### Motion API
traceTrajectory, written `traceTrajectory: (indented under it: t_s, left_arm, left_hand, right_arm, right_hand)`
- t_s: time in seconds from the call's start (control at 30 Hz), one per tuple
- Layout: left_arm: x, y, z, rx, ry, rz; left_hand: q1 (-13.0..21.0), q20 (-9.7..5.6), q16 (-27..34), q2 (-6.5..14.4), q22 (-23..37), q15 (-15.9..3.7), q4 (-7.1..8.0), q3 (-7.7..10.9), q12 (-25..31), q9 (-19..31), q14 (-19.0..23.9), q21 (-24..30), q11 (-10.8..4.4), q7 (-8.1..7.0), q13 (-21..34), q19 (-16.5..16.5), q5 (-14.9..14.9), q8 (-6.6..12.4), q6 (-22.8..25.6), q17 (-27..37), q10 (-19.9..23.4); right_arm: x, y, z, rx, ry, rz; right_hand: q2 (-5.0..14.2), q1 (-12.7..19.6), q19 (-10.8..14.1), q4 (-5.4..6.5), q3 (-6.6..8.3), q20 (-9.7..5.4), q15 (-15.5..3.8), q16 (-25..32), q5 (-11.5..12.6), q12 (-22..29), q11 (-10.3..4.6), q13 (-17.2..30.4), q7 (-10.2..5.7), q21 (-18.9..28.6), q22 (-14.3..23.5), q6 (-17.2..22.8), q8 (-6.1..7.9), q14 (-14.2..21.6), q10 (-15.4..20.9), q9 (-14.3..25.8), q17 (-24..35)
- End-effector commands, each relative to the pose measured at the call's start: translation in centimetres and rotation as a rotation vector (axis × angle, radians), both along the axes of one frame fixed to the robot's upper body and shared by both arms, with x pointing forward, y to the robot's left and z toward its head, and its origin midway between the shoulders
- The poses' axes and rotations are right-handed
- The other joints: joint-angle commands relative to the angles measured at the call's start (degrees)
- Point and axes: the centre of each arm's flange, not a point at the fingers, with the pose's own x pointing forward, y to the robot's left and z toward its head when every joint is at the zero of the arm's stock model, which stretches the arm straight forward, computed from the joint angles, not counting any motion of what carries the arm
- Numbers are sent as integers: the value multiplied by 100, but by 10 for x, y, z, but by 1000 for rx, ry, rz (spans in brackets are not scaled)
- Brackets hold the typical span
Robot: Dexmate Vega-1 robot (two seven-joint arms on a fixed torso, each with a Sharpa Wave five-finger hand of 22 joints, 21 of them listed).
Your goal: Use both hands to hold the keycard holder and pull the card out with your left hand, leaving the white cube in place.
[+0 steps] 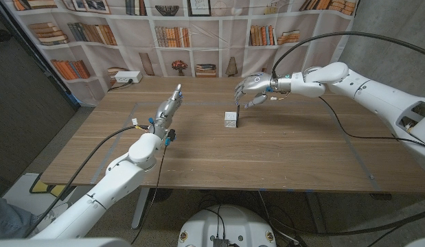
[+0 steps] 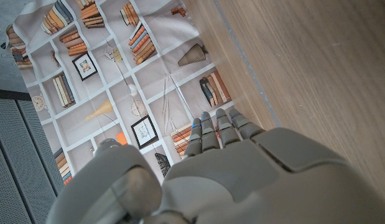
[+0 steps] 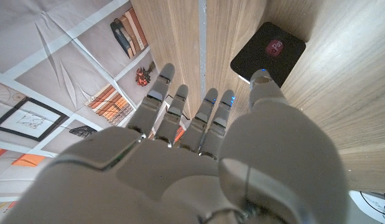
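A small white cube sits near the middle of the table. A thin black keycard holder stands upright against its right side. In the right wrist view the holder shows as a black plate with a pink logo. My right hand hovers just behind and above the cube, fingers spread and curled downward, holding nothing. Its thumb tip lies close to the holder's edge; I cannot tell whether it touches. My left hand is to the left of the cube, well apart from it, with straight fingers and nothing in it.
A white power strip lies at the table's back left corner. A printed bookshelf backdrop hangs behind the table. Tape lines mark the wooden tabletop. Black cables trail from both arms.
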Motion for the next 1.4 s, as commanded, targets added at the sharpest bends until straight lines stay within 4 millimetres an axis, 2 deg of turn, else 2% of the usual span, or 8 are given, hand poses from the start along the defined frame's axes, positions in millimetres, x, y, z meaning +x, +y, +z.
traceTrajectory:
  t_s: [0.03, 1.17, 1.4]
  left_arm:
    - [2, -4, 0, -7, 14, 7]
    - [-1, -6, -10, -45, 13, -4]
    - [-2, -5, -11, -47, 14, -5]
  left_hand:
    - [9, 11, -8, 8, 17, 1, 10, -40, -6, 10, 19, -15, 8, 17, 6, -9, -27, -16, 23, 23, 24]
    - [21, 16, -11, 32, 17, -4, 14, -72, -18, 11, 22, -11, 11, 6, 7, -14, -28, -19, 36, 24, 27]
    - [23, 26, -10, 36, 17, -1, 15, -80, -24, 11, 27, -14, 13, 3, 7, -26, -28, -21, 34, 24, 19]
  right_arm:
    - [2, 2, -6, -36, 12, 10]
    - [11, 16, -16, -78, 31, 34]
    - [13, 18, -17, -70, 32, 34]
  right_hand:
    - [49, 11, -5, -6, 10, -12, -442, -8, 29, -9, 2, 21, 6, 0, 10, 92, 42, 50, 63, 28, 19]
    - [98, 17, 14, -14, 7, -24, -497, 0, 27, 4, 0, 26, 3, 1, 12, 232, 86, 175, 187, 49, 17]
    - [103, -6, 50, -12, -17, -45, -543, 11, 19, 46, 1, 37, 4, 10, 12, 321, 113, 283, 366, 55, 11]
